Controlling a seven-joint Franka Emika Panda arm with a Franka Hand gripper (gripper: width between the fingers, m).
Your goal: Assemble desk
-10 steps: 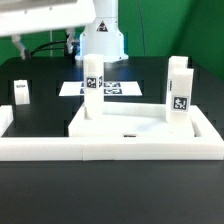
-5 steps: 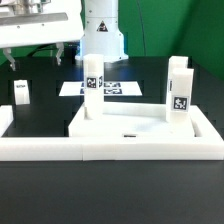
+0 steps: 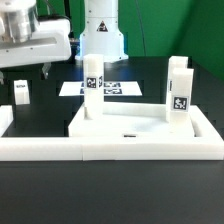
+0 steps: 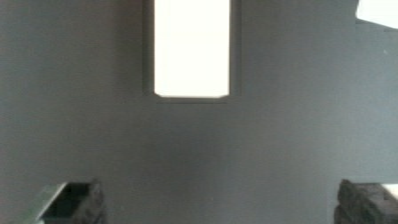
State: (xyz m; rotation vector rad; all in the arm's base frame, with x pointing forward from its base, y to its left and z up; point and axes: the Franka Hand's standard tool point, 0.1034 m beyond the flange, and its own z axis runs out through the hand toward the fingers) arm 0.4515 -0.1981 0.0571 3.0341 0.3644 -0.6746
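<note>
Jaws: spread wide and holding nothing. In the wrist view both fingertips flank bare dark surface (image 4: 214,140), and a white leg (image 4: 192,50) lies ahead of them, apart from both and not between them. In the exterior view the arm (image 3: 30,40) hangs over that view's left part of the surface, near a loose leg (image 3: 21,93), judged to be the same part the wrist view shows. Step in hand, as assessed: approach for pick-up of that leg. To do it well, advance until the leg sits centred in the gap and set the fingers across its narrow sides rather than along its length. Descend square, and close only once both fingers flank it; a skewed grip would likely tilt the part at insertion. Desk top (image 3: 125,125): lying flat near the middle, close against the border rail (image 3: 110,150). A left upright leg (image 3: 92,85) and a right upright leg (image 3: 178,92) stand at its far corners. A fourth leg stands upright at the right side too. The marker board (image 3: 112,88) lies behind the top. Surface black and matte, with the robot base (image 3: 100,30) and a green backdrop (image 3: 190,30) beyond.
</note>
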